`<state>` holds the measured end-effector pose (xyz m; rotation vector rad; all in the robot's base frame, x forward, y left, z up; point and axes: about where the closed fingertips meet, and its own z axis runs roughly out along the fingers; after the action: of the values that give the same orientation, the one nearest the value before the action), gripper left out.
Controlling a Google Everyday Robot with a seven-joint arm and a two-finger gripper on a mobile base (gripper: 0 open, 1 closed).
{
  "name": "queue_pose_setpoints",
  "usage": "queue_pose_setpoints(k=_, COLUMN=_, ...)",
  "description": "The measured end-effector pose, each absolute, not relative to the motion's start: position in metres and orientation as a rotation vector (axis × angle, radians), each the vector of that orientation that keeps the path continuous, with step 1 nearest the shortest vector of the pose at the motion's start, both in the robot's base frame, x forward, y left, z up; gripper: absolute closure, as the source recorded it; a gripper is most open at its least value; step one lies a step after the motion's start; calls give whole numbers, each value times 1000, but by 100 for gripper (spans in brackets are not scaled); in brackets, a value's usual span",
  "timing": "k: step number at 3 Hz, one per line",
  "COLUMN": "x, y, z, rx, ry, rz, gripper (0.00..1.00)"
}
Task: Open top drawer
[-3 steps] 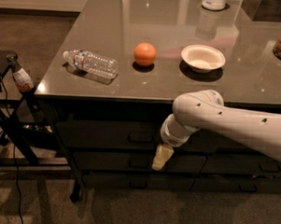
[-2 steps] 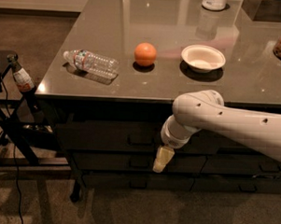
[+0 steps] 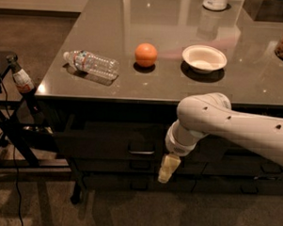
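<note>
The top drawer is a wide dark front under the table edge, and it looks slightly open. Its small rectangular pull handle sits at the middle. Two shorter dark drawer fronts with like handles lie below it. My gripper hangs down from the white arm. It is just right of the handle and a little lower, in front of the lower drawer fronts. It holds nothing that I can see.
On the grey tabletop lie a plastic water bottle, an orange and a white bowl. A black stand with a small bottle is at the left, with a cable on the floor.
</note>
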<state>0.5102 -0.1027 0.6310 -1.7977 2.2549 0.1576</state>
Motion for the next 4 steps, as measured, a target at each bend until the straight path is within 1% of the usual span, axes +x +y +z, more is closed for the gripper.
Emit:
queue_pose_setpoints(k=1, x=477, y=-120, z=638, rx=-1827, ry=2288, rz=183, gripper=0)
queue_pose_setpoints(k=2, x=477, y=-120, z=638, rx=-1827, ry=2288, rz=183, gripper=0)
queue_pose_setpoints(k=3, x=466, y=-123, z=636, rx=-1855, ry=2293, rz=208, gripper=0)
queue_pose_setpoints(k=4, x=437, y=-141, z=636, rx=-1870, ry=2367, rz=262, gripper=0)
